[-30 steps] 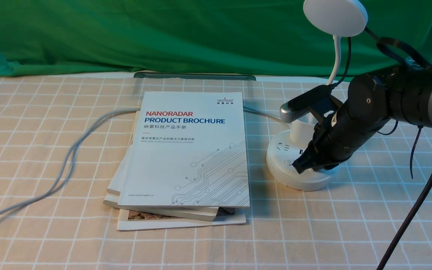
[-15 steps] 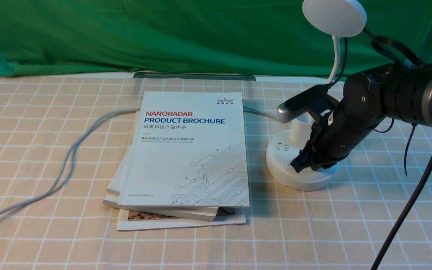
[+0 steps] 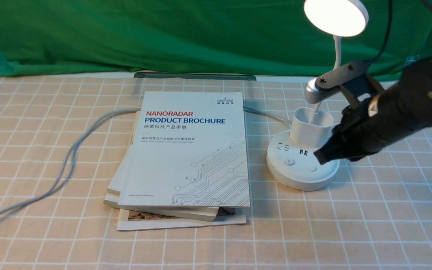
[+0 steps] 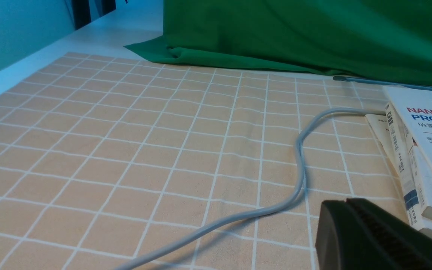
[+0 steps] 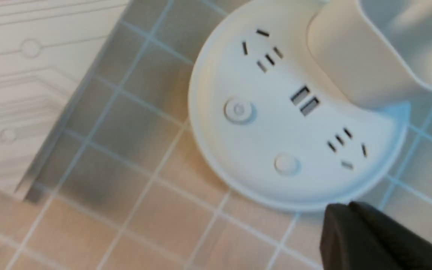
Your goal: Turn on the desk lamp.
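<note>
The white desk lamp (image 3: 301, 165) stands on the checked cloth at the right. Its round disc head (image 3: 336, 17) glows with light at the top. Its round base (image 5: 283, 123) carries sockets, USB ports and two buttons (image 5: 239, 110), behind them a cup-shaped holder (image 3: 311, 127). My right gripper (image 3: 321, 156) is shut, empty, and hangs just above the base's right side, clear of the buttons. In the right wrist view the right gripper (image 5: 345, 210) sits past the base's rim. My left gripper (image 4: 345, 204) is shut over the cloth beside a grey cable (image 4: 298, 165).
A stack of brochures (image 3: 189, 150) lies left of the lamp. The grey cable (image 3: 69, 157) curls across the cloth on the left. A green backdrop (image 3: 163, 33) hangs along the far edge.
The lamp head has lit up. My right gripper has lifted off the base's button and drawn back to the right and upward.
</note>
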Action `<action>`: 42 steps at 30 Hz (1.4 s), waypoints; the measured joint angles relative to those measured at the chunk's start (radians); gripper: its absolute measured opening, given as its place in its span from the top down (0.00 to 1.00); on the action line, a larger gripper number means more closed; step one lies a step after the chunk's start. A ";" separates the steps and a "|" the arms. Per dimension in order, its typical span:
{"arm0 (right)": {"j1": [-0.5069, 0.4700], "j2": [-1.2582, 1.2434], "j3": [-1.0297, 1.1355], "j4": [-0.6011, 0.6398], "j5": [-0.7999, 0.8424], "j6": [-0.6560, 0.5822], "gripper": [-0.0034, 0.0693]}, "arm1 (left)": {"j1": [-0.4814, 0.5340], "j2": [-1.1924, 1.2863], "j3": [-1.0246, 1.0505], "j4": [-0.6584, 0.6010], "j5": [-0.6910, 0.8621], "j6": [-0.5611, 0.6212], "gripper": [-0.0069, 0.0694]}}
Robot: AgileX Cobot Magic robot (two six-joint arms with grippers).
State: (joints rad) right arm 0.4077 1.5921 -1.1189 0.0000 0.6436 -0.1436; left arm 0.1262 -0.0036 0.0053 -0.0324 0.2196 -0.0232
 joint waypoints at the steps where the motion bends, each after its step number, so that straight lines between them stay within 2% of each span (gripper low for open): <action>1: 0.000 -0.082 0.060 0.000 -0.007 0.015 0.91 | 0.000 0.000 0.000 0.000 0.000 0.000 0.88; 11: 0.000 -0.741 0.378 0.000 -0.225 0.038 0.90 | 0.000 0.000 0.000 0.000 0.000 0.000 0.88; 16: 0.000 -0.977 0.488 0.000 -0.251 0.084 0.89 | 0.000 0.000 0.000 0.000 0.000 0.000 0.88; 23: 0.000 -1.168 0.620 0.000 -0.450 0.011 0.86 | 0.000 0.000 0.000 0.000 0.000 0.000 0.88; 32: -0.010 -1.340 0.929 0.000 -0.782 0.006 0.82 | 0.000 0.000 0.000 0.000 0.000 0.000 0.88; 34: -0.033 -1.371 0.986 0.000 -0.813 0.042 0.82 | 0.000 0.000 0.000 0.000 0.000 0.000 0.88; 37: -0.146 -1.444 1.083 0.005 -0.830 0.105 0.81 | 0.000 0.000 0.000 0.000 0.000 0.000 0.88; 42: -0.394 -1.525 1.126 0.000 -0.788 0.159 0.79 | 0.000 0.000 0.000 0.000 0.000 0.000 0.88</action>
State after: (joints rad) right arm 0.0138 0.0668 0.0067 0.0000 -0.1447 0.0154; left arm 0.1262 -0.0036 0.0053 -0.0324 0.2196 -0.0232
